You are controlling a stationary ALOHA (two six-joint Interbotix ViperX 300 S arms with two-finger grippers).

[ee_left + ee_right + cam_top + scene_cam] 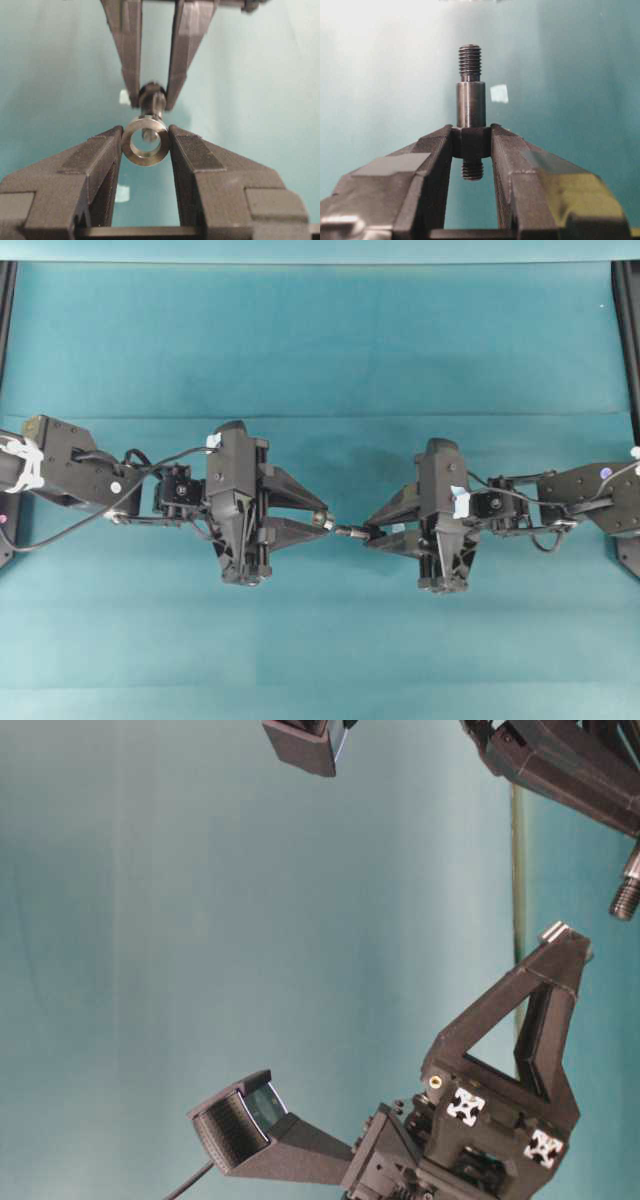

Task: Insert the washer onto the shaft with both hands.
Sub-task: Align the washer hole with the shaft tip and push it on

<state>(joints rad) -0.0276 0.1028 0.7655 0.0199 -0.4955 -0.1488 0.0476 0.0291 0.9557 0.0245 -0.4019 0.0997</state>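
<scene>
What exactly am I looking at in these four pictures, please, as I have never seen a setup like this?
Two black robot arms face each other over a teal table. One picture looks down from overhead, one looks from table height, and two come from cameras on the arms' wrists. The left gripper pinches a small silvery washer, seen end-on in its wrist view. The right gripper holds a dark stepped shaft with threaded ends, clear in its own wrist view. Both parts are held in the air, tip to tip, not yet joined. Small pale tape squares lie on the table.
</scene>
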